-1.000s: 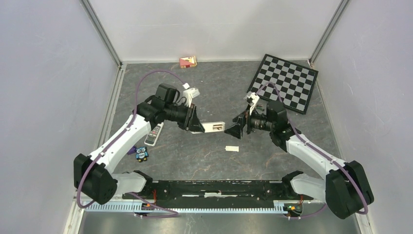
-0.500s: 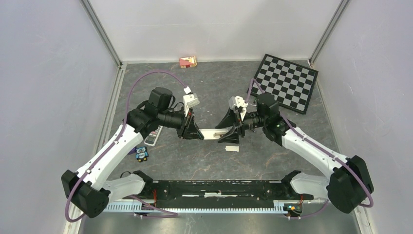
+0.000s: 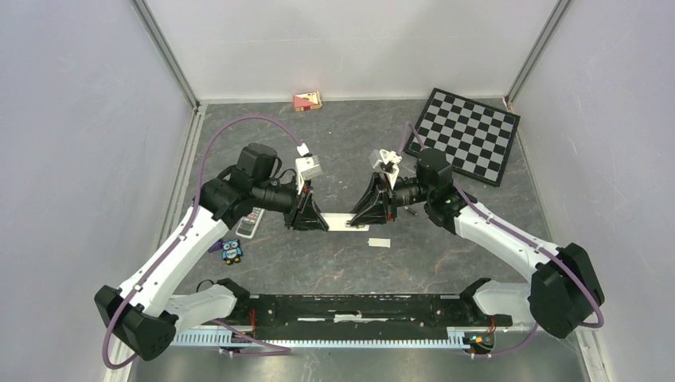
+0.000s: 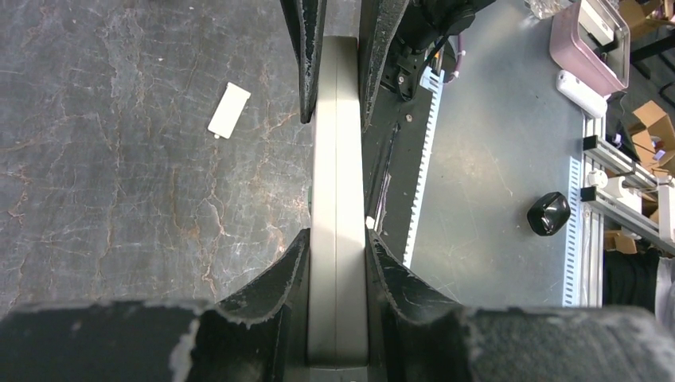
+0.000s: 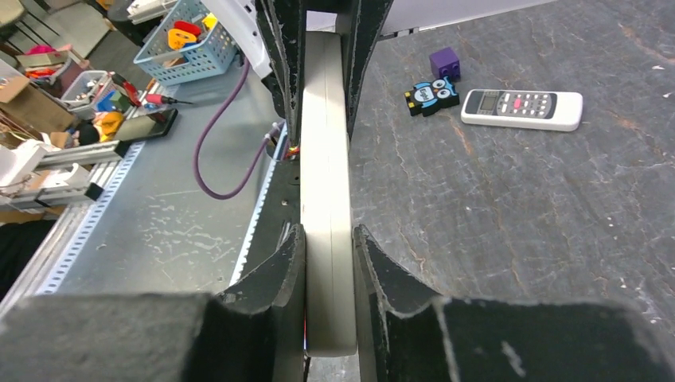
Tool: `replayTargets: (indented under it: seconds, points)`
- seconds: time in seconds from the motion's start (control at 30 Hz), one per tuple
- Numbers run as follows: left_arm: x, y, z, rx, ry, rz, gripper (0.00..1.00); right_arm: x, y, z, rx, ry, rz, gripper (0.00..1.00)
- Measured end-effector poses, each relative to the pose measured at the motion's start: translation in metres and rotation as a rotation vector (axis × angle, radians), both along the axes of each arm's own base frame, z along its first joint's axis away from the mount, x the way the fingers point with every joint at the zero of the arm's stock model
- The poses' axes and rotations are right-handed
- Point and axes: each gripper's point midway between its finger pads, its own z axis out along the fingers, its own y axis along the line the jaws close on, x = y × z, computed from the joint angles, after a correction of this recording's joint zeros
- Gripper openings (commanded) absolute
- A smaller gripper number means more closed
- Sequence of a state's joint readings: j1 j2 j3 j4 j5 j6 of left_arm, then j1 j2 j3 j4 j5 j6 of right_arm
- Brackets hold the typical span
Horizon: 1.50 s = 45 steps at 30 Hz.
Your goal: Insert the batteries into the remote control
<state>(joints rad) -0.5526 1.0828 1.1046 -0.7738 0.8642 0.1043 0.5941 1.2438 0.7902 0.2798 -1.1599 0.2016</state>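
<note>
A slim white remote control [image 3: 344, 222] hangs level above the table between my two grippers. My left gripper [image 3: 317, 220] is shut on its left end; both pads press the remote's [image 4: 336, 143] sides at my left gripper [image 4: 337, 239]. My right gripper [image 3: 364, 217] is shut on the other end, its pads against the remote [image 5: 325, 143] at my right gripper [image 5: 328, 232]. A small white battery cover [image 3: 379, 242] lies flat on the table just below the remote. The batteries are out of view.
A second white remote [image 3: 251, 221] lies on the table at the left, with an owl toy [image 3: 232, 251] and a purple cube [image 5: 444, 62] near it. A chessboard [image 3: 470, 134] lies at the back right. A small red box [image 3: 307, 100] sits by the back wall.
My right gripper moved left onto the remote's free end and closed on it. The left gripper kept its grip and shifted slightly up and toward the front.
</note>
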Motion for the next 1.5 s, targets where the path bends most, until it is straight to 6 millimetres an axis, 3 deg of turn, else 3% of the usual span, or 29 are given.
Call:
replayTargets:
  seconds: [0.07,0.1,0.13,0.17,0.2,0.3,0.4,0.5,0.57,0.6,0.63,0.67,0.8,0.87,1.1,1.2,1.4,1.5]
  points:
    - [-0.001,0.001,0.003,-0.005,-0.01,0.003,0.07,0.0,0.002,0.003,0.006,0.022,0.001,0.01]
    - [-0.001,0.001,0.005,-0.01,-0.016,0.004,0.03,0.0,0.002,0.005,0.013,0.032,0.004,0.1]
    - [-0.002,0.002,0.007,-0.016,-0.022,0.005,0.02,-0.001,0.003,0.009,0.023,0.041,0.006,0.38]
    - [-0.003,0.002,0.009,-0.024,-0.029,0.006,0.02,-0.001,0.003,0.012,0.034,0.05,0.01,0.59]
    - [-0.003,0.002,0.012,-0.031,-0.039,0.006,0.02,-0.002,0.003,0.014,0.041,0.058,0.012,0.69]
    - [-0.002,0.0,0.019,-0.058,-0.079,-0.003,0.02,-0.003,0.006,0.019,0.054,0.076,0.013,0.75]
    - [-0.001,-0.001,0.023,-0.07,-0.096,-0.006,0.02,-0.005,0.009,0.015,0.046,0.091,0.023,0.64]
    - [0.0,-0.002,0.024,-0.076,-0.106,-0.006,0.02,-0.008,0.012,0.008,0.027,0.114,0.038,0.34]
    - [0.002,-0.001,0.023,-0.07,-0.11,0.002,0.02,-0.01,0.014,0.006,0.018,0.135,0.044,0.18]
    - [0.002,-0.001,0.023,-0.07,-0.108,0.002,0.04,-0.011,0.014,0.006,0.018,0.138,0.048,0.15]
    - [0.001,-0.001,0.023,-0.069,-0.1,0.004,0.16,-0.011,0.014,0.007,0.023,0.132,0.049,0.12]
    - [0.002,-0.001,0.023,-0.069,-0.101,0.007,0.4,-0.011,0.014,0.008,0.027,0.128,0.049,0.1]
    - [0.003,-0.001,0.025,-0.075,-0.121,0.006,0.88,-0.013,0.015,0.015,0.052,0.174,0.04,0.03]
    - [0.006,-0.001,0.026,-0.072,-0.123,0.027,0.99,-0.014,0.014,0.025,0.094,0.2,0.033,0.04]
    - [0.03,-0.014,0.052,-0.255,-0.083,0.239,1.0,-0.011,0.012,0.072,0.322,0.351,-0.026,0.06]
    - [0.044,-0.02,0.062,-0.41,-0.042,0.355,1.0,0.001,0.012,0.079,0.396,0.446,-0.086,0.05]
    - [0.069,-0.02,0.075,-0.623,0.033,0.518,1.0,0.025,0.009,0.093,0.502,0.476,-0.221,0.04]
    - [0.077,-0.019,0.096,-0.731,0.044,0.551,1.0,0.033,0.009,0.097,0.53,0.483,-0.265,0.04]
